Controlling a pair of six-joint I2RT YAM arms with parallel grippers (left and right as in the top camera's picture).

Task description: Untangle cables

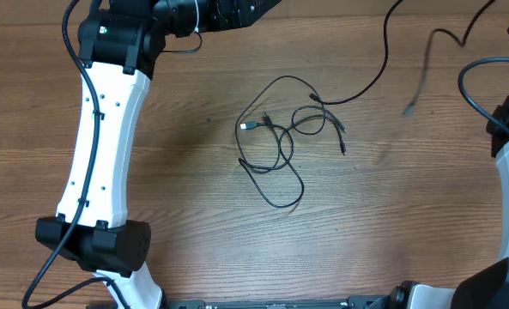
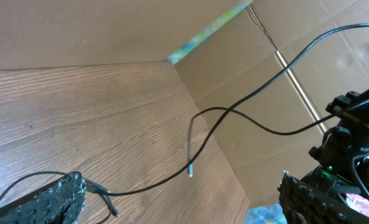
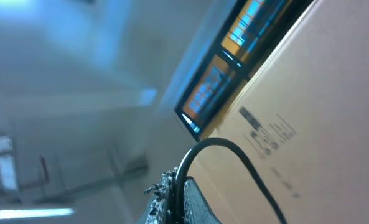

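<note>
With the left gripper (image 2: pixel 181 186) spread wide, a cable strand (image 2: pixel 192 140) crossing between its fingers (image 2: pixel 60 199) and the tangled cables (image 1: pixel 275 142) lying well apart from them, we are judging it best to pinch near the strand's silver-tipped plug (image 2: pixel 190 173) and draw slowly; the right gripper (image 3: pixel 175 202) is clenched.

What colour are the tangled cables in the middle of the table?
Black cables, with one silver-tipped plug at the tangle's left edge. The overhead view shows this best.
</note>
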